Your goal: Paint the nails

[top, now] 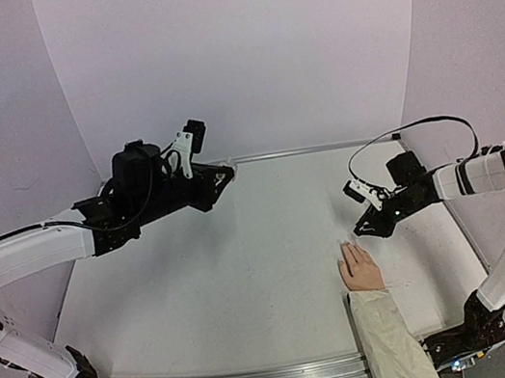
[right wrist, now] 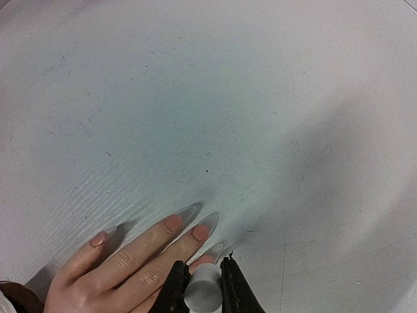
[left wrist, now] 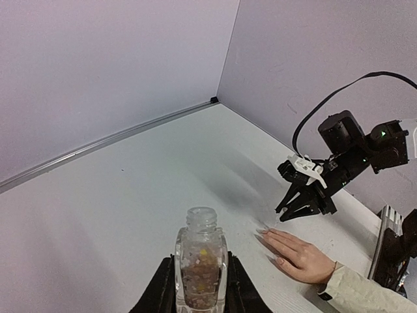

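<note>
Bottle point(left wrist: 201, 257): standing upright and uncapped, well apart from the hand, nearer the camera.
Left gripper point(left wrist: 200, 290): its jaws are pressing the bottle's two sides.
Hand point(left wrist: 296, 255): lying flat, palm down, on the table point(left wrist: 130, 195).
Nails point(left wrist: 280, 261): showing as long, clear, pointed tips on the hand's fingers.
Sleeve point(left wrist: 359, 293): cream, covering the hand's wrist.
Right gripper point(left wrist: 301, 207): hanging just above the hand's fingertips, pointing down, jaws close together.

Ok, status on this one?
Left gripper shut on open bottle. Right gripper shut on cap, by the nails. Hand flat on table. Nothing in the way.
</note>
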Controlling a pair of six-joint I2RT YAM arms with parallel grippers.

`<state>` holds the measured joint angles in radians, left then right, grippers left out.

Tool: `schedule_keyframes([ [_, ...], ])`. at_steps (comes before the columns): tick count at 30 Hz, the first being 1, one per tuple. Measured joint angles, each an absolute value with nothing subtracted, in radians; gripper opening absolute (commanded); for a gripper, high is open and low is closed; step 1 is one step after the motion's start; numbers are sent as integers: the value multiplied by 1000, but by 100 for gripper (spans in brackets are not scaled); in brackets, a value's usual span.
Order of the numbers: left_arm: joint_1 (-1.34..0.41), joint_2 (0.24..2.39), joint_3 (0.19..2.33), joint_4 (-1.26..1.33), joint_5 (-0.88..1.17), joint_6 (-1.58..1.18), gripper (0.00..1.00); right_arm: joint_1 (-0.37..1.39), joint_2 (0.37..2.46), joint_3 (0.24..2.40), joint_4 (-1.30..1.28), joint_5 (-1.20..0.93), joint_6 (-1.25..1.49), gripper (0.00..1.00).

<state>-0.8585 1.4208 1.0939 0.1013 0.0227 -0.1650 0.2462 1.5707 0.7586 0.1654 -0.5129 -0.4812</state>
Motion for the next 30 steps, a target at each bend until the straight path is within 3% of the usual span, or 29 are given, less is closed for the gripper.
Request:
schedule_keyframes([
  [30, -859, 1426, 1094, 99, 22, -165, 0, 247, 1623, 770, 165, -536, -474, 0],
])
